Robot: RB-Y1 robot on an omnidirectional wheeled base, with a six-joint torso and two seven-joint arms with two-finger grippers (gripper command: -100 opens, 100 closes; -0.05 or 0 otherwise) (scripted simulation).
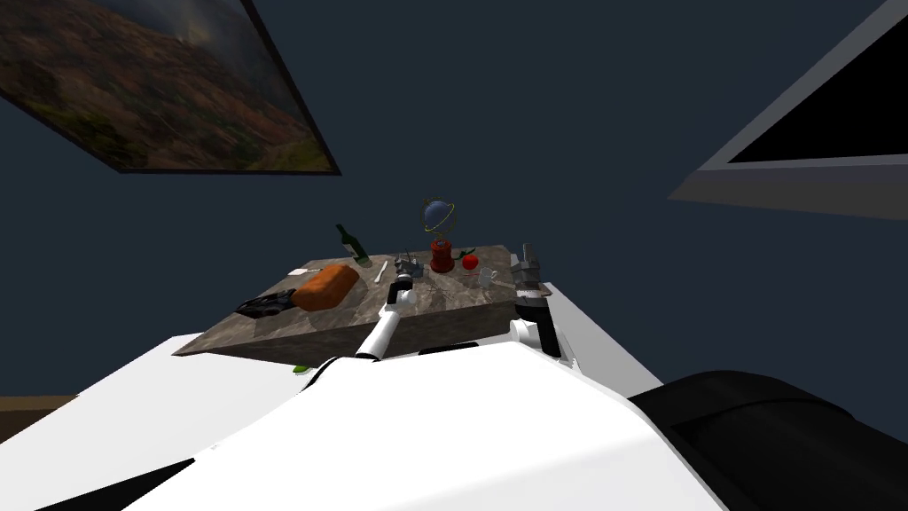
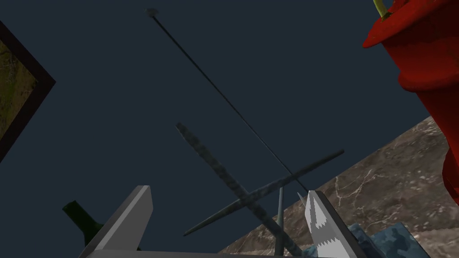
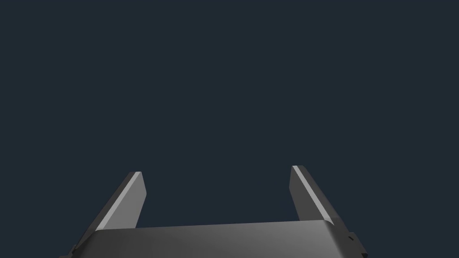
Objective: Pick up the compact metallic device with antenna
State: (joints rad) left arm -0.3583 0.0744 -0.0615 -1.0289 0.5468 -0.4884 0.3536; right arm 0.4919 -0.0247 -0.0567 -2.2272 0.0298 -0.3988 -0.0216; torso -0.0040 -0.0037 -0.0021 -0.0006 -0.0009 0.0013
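My left gripper (image 2: 227,191) hung low over the brown marbled stone table (image 2: 394,179). Its jaws were wide open and held nothing.

The small grey-blue metal device with a long thin antenna (image 2: 244,197) was right at the jaws. Its dark crossed rods stood up in the gap between my two fingers. One finger (image 2: 323,224) touched the device's spotty body at the foot of the antenna. The other finger was apart from it.

My right gripper (image 3: 216,169) was well off to the right of those jaws, held up by the table's right edge. Its jaws were wide open too, with nothing in them.

To the left of my left jaws lay a big orange-brown loaf (image 1: 326,286), with a thin white spoon (image 1: 381,271) between the loaf and the jaws.

Just past the jaws, on the side of the touching finger, stood a blue globe with a gold ring on a red round stand (image 1: 441,232). Past the other finger stood a dark green glass bottle (image 2: 78,217). Right of the globe lay a small red tomato (image 1: 470,262) and a clear cup (image 1: 487,276).

Far behind all of it hung a dark-framed landscape picture (image 1: 168,80).
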